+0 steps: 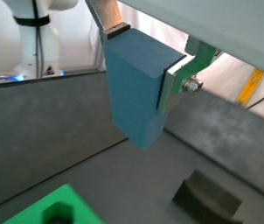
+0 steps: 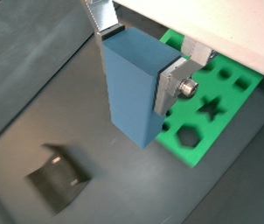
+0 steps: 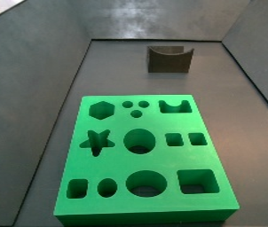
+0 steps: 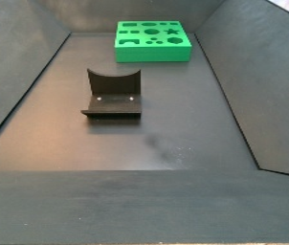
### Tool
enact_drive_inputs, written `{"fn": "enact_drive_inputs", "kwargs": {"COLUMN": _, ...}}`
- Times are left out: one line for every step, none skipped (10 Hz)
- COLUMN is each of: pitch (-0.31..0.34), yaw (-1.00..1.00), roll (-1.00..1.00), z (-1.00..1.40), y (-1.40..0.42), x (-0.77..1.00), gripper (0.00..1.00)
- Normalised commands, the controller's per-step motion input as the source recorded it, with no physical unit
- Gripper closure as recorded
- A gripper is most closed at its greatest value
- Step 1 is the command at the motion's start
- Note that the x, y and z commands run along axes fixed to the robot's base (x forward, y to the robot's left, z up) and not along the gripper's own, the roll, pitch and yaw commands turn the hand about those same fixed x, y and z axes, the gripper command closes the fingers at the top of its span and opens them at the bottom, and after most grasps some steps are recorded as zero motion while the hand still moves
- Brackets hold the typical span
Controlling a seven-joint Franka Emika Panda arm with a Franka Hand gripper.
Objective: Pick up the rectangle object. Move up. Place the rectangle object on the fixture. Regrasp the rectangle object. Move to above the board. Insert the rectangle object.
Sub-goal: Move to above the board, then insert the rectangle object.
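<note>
In both wrist views my gripper (image 1: 138, 59) (image 2: 138, 59) is shut on the rectangle object (image 1: 137, 92) (image 2: 135, 87), a smooth blue-grey block held upright between the silver fingers (image 2: 172, 85), well above the floor. The fixture (image 1: 209, 199) (image 2: 59, 178), a dark notched bracket, stands on the grey floor below; it also shows in both side views (image 3: 169, 58) (image 4: 113, 93). The green board (image 3: 143, 158) (image 4: 154, 40) with shaped cutouts lies flat, also seen in both wrist views (image 1: 55, 210) (image 2: 211, 109). Gripper and block are out of both side views.
Dark sloping walls (image 3: 42, 62) (image 4: 255, 77) enclose the grey floor on all sides. A white robot base (image 1: 35, 35) stands outside the bin.
</note>
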Motion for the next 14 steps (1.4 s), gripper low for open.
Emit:
{"fn": "enact_drive_inputs", "kwargs": {"pitch": -0.139, "yaw": -0.03, "roll": -1.0, "z": 0.03, "y": -0.05, "x": -0.18, "gripper": 1.0}}
{"fn": "enact_drive_inputs", "kwargs": {"pitch": -0.162, "yaw": -0.03, "roll": -1.0, "z": 0.02, "y": 0.02, "x": -0.13, "gripper": 1.0}}
{"fn": "enact_drive_inputs", "kwargs": {"pitch": -0.19, "yaw": -0.03, "roll": -1.0, "z": 0.0, "y": 0.05, "x": -0.1, "gripper": 1.0}}
{"fn": "enact_drive_inputs", "kwargs": {"pitch": -0.175, "yaw": -0.03, "roll": -0.85, "z": 0.01, "y": 0.05, "x": -0.1, "gripper": 1.0}}
{"fn": "enact_drive_inputs", "kwargs": {"pitch": -0.129, "yaw": -0.01, "roll": -0.48, "z": 0.0, "y": 0.05, "x": -0.09, "gripper": 1.0}}
{"fn": "enact_drive_inputs", "kwargs": {"pitch": -0.103, "yaw": -0.01, "roll": -0.29, "z": 0.0, "y": 0.03, "x": -0.08, "gripper": 1.0}}
{"fn": "enact_drive_inputs", "kwargs": {"pitch": 0.0, "yaw": 0.0, "roll": 0.0, "z": 0.0, "y": -0.02, "x": 0.0, "gripper": 1.0}}
{"fn": "enact_drive_inputs", "kwargs": {"pitch": -0.023, "yaw": 0.0, "roll": 0.0, "z": -0.03, "y": -0.08, "x": 0.0, "gripper": 1.0}}
{"fn": "enact_drive_inputs", "kwargs": {"pitch": -0.034, "yaw": 0.01, "roll": 0.02, "z": -0.39, "y": -0.29, "x": 0.35, "gripper": 1.0}}
{"fn": "enact_drive_inputs", "kwargs": {"pitch": -0.067, "yaw": 0.0, "roll": 0.0, "z": -0.49, "y": -0.41, "x": 0.48, "gripper": 1.0}}
{"fn": "enact_drive_inputs", "kwargs": {"pitch": -0.084, "yaw": 0.05, "roll": 0.0, "z": -0.55, "y": -0.44, "x": 0.53, "gripper": 1.0}}
{"fn": "enact_drive_inputs", "kwargs": {"pitch": -0.087, "yaw": 0.15, "roll": 0.0, "z": -0.61, "y": -0.5, "x": 0.61, "gripper": 1.0}}
{"fn": "enact_drive_inputs", "kwargs": {"pitch": -0.094, "yaw": 0.23, "roll": 0.0, "z": -0.63, "y": -0.6, "x": 0.58, "gripper": 1.0}}
{"fn": "enact_drive_inputs", "kwargs": {"pitch": -0.089, "yaw": 0.3, "roll": 0.03, "z": -0.6, "y": -0.64, "x": 0.54, "gripper": 1.0}}
